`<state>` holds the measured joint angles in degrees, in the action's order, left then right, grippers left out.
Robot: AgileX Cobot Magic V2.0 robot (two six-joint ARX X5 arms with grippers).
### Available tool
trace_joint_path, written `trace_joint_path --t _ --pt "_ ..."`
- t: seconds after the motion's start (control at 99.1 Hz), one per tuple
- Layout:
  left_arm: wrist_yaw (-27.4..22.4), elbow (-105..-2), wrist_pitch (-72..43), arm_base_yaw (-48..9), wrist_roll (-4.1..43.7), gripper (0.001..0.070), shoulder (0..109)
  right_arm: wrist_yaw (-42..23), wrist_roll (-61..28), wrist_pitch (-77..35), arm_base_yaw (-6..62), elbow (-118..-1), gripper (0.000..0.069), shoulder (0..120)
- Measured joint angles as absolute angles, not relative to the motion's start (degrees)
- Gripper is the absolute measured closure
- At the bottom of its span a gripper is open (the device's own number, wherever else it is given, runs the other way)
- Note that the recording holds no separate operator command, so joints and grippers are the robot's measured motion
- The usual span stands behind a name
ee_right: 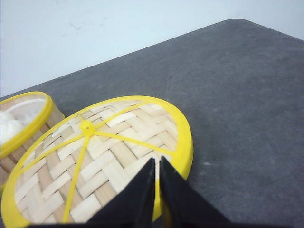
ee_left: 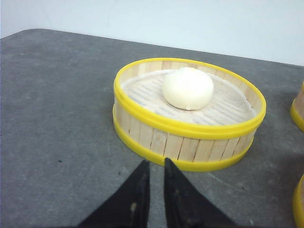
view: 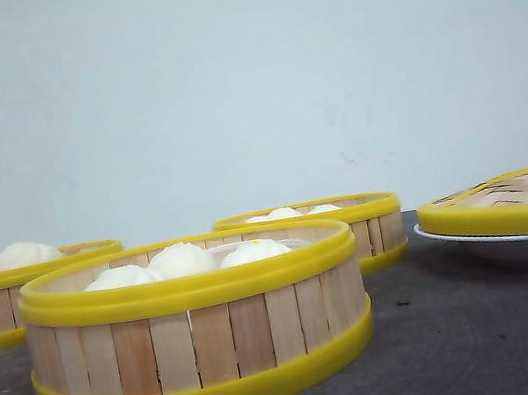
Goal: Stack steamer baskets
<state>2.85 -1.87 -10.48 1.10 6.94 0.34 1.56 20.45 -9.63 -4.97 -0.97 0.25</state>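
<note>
Three steamer baskets stand apart on the dark table. One basket (view: 200, 330) with three white buns is front and centre, one (view: 16, 290) is at the far left, and one (view: 350, 229) is behind the middle. The left wrist view shows the left basket (ee_left: 187, 137) holding a single bun (ee_left: 187, 88). My left gripper (ee_left: 156, 164) hovers just short of its wall, shut with a thin slit and nothing in it. My right gripper (ee_right: 157, 161) is shut and empty over the rim of the woven lid (ee_right: 104, 152). Neither gripper appears in the front view.
The domed woven lid (view: 508, 202) with a yellow rim and knob rests on a white plate (view: 516, 247) at the right. A basket (ee_right: 23, 123) stands just beside the lid. A pale wall runs behind the table.
</note>
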Motion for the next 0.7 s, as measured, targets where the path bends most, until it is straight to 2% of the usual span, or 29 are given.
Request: trace_joint_path --t 0.343,0.696 --pt "2.9 -1.9 -10.5 1.1 7.9 0.0681 0.3 1.6 20.4 -9.6 -5.0 -1.0 0.0681 0.3" --pt "2.1 -2.1 -10.8 1.1 14.7 0.0686 0.7 2.8 23.6 -9.3 -5.0 -1.2 0.0681 0.3"
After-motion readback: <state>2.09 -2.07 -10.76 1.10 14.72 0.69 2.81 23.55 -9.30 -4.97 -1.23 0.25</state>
